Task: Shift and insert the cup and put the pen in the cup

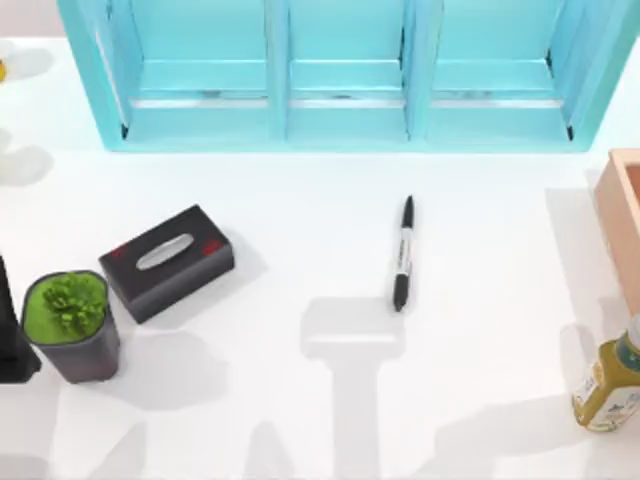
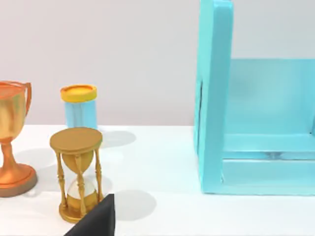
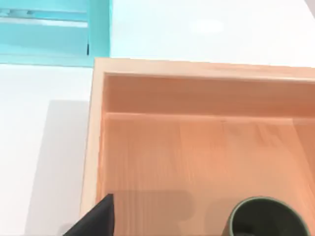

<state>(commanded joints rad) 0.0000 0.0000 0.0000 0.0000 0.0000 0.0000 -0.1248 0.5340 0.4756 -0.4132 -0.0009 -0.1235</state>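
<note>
A white worktop stretches out under a pale wall, with a turquoise three-bay shelf unit standing along its far edge. The pen, black with a white label band, lies flat on open surface right of the centre, its length running roughly from the far edge toward the near edge, well apart from everything else. The cup, olive-grey with a dark inside, stands upright inside a shallow wooden tray, seen from the right wrist camera; from above, the same tray meets the worktop's right edge. Just nearer along that edge stands a bottle with a yellow-green label. Toward the near left corner, a black tissue box lies at an angle beside a dark pot holding a green plant. The left wrist camera takes in a gold hourglass, an orange trophy cup and a blue jar with a yellow lid on the worktop beside the shelf unit's end wall. A dark claw part juts into each wrist view; whether either claw stands wide or narrow cannot be told.
</note>
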